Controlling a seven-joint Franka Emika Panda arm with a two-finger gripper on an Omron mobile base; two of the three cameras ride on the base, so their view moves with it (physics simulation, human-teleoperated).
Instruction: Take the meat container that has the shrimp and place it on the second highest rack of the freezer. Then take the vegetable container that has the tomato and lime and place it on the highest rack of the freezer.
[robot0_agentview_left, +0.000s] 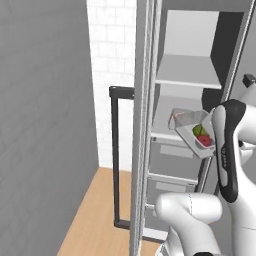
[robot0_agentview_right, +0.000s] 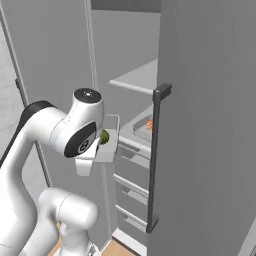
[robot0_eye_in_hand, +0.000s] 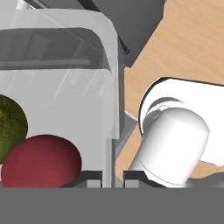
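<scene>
Now second step: hand (robot0_eye_in_hand: 113, 174) pinching tray (robot0_agentview_left: 199, 131) wall, tomato (robot0_eye_in_hand: 41, 161) and lime (robot0_eye_in_hand: 11, 127) aboard; next, lift toward top rack (robot0_agentview_left: 187, 72) at twelve o'clock.

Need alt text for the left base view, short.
The white arm holds a clear container with the lime and tomato, tilted, in front of the open freezer. Behind it, a second clear container sits on a grey shelf; another shelf above is bare.

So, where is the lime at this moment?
The lime lies in the clear container beside the tomato, held up by the gripper before the open freezer.
</scene>
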